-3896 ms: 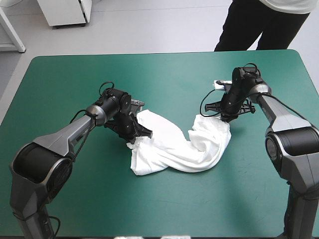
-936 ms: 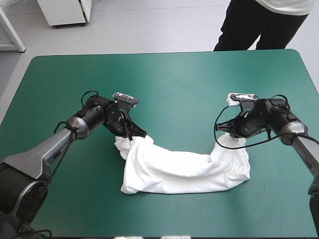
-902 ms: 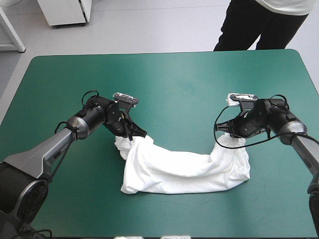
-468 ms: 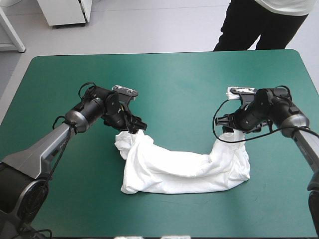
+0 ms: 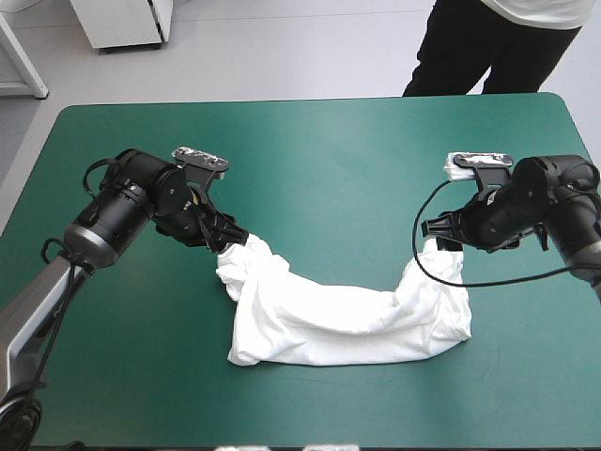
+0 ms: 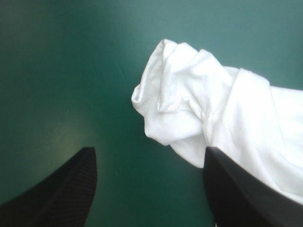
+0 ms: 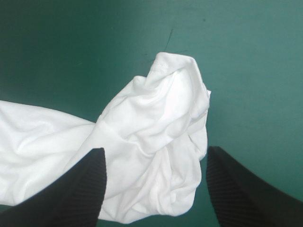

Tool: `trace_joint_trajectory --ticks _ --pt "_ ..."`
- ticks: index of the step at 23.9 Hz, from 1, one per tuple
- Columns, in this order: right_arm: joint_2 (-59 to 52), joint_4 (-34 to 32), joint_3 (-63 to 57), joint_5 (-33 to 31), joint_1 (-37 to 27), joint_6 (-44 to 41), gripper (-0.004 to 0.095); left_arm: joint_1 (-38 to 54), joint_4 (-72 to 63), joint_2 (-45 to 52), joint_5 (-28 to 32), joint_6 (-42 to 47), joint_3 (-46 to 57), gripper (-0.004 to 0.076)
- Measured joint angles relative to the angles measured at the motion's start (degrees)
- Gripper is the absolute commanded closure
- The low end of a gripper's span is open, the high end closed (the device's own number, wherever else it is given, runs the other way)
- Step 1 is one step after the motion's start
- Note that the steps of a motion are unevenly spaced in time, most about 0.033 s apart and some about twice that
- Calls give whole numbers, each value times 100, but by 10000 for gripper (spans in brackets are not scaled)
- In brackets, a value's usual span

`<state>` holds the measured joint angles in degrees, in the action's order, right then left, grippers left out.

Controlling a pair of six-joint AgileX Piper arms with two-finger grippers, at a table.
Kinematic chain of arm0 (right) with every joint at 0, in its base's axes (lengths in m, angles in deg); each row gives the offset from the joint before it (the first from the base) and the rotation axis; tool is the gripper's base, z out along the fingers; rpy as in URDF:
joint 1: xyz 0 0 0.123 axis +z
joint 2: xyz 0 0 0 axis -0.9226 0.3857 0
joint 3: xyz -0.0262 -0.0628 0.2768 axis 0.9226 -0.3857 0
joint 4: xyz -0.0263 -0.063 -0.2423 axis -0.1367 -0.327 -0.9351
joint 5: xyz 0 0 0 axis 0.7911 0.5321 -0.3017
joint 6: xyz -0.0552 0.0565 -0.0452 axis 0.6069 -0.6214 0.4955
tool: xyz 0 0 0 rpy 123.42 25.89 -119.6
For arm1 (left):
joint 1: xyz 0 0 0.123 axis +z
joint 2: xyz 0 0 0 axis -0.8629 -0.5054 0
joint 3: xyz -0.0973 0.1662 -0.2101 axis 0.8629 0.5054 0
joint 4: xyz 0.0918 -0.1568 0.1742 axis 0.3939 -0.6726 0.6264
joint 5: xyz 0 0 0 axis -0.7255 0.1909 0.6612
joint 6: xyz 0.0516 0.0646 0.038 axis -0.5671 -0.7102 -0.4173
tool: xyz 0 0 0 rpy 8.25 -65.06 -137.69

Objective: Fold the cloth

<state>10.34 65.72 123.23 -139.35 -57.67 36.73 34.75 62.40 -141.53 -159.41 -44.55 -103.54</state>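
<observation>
The white T-shirt (image 5: 343, 319) lies stretched in a shallow U across the middle of the teal-green table, both ends bunched. My left gripper (image 5: 225, 240) hangs open just off its left end. In the left wrist view the black fingers stand wide apart around that crumpled end (image 6: 184, 104), gripping nothing, and the gripper (image 6: 149, 189) is clear of the cloth. Over the right end my right gripper (image 5: 441, 235) is open as well. The right wrist view shows the bunched right end (image 7: 161, 137) ahead of and between the parted fingers of that gripper (image 7: 156, 189), not gripped.
Bare teal-green cover (image 5: 329, 160) stretches behind the T-shirt toward the far edge, and more of the cover (image 5: 169, 395) lies in front of the shirt on the near left.
Both grippers were shut on the T-shirt's ends earlier; they have since opened, let go and drawn back and up. The left went leftward, the right rightward. The shirt lies still.
</observation>
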Motion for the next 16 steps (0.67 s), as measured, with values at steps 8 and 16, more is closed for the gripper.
trace_joint_trajectory --ticks 8,16 --pt "-833 -4 22 -191 0 -50 355 0 -121 -27 -115 301 -5 256" --pt "-1054 -75 22 -200 0 -52 355 342 -324 -1158 -57 307 29 257"
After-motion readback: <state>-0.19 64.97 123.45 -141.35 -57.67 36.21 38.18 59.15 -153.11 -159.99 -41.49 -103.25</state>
